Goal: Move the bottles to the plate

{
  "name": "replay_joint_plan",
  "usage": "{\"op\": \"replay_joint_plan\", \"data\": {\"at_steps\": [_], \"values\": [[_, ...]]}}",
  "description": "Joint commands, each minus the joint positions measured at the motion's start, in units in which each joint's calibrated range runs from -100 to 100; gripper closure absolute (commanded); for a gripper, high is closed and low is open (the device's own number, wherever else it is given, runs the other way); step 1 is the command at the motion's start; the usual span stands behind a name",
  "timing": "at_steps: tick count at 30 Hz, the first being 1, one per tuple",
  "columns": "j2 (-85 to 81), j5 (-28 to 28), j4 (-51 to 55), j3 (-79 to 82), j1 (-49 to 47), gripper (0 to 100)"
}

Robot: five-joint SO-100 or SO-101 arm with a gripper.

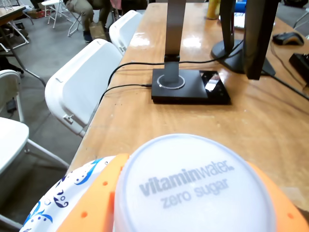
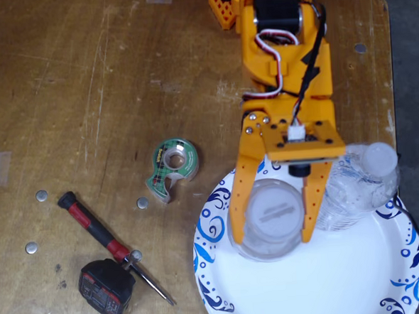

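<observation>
Hand: the orange two-finger hand (image 2: 274, 231) is clamping a small clear plastic bottle with a white screw cap (image 2: 271, 211), one finger on each side of its top, holding it upright over the plate.
Held bottle: in the wrist view its white cap (image 1: 193, 186) is filling the lower frame, printed "vitaminwater zero sugar"; the label colour is not showing in either view.
Second bottle: another small clear plastic bottle with a white cap (image 2: 354, 187) is standing upright at the upper right rim of the plate, just beside the hand's right-hand finger as the fixed view shows it.
Plate: the large round white paper plate with blue floral swirls (image 2: 331, 278) is sitting at the lower right of the wooden bench (image 2: 84, 79), its middle bare.
Contact: whether the held bottle's base is touching the plate I cannot tell.
Handling: both bottles are looking light, thin-walled and smooth, so I am judging that a hard squeeze will dent them and a loose one will let them slip; the mid-body, below the cap, is looking like the safest place to grip.
Progress: both bottles are appearing to be at the plate, and moving the held bottle seems to be the step in hand.
Risk: an upright, narrow bottle is likely tipping easily, possibly into its neighbour.
</observation>
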Motion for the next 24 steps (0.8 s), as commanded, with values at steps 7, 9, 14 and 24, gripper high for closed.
{"op": "replay_joint_plan", "data": {"at_steps": [7, 9, 14, 24], "values": [[4.27, -2.81, -5.34, -0.16, 0.09, 88], [6.04, -2.81, -10.12, 0.74, 0.52, 88], [9.49, -2.50, -21.18, 2.27, 0.74, 88], [7.39, -2.24, -22.22, 8.85, 1.06, 88]]}}
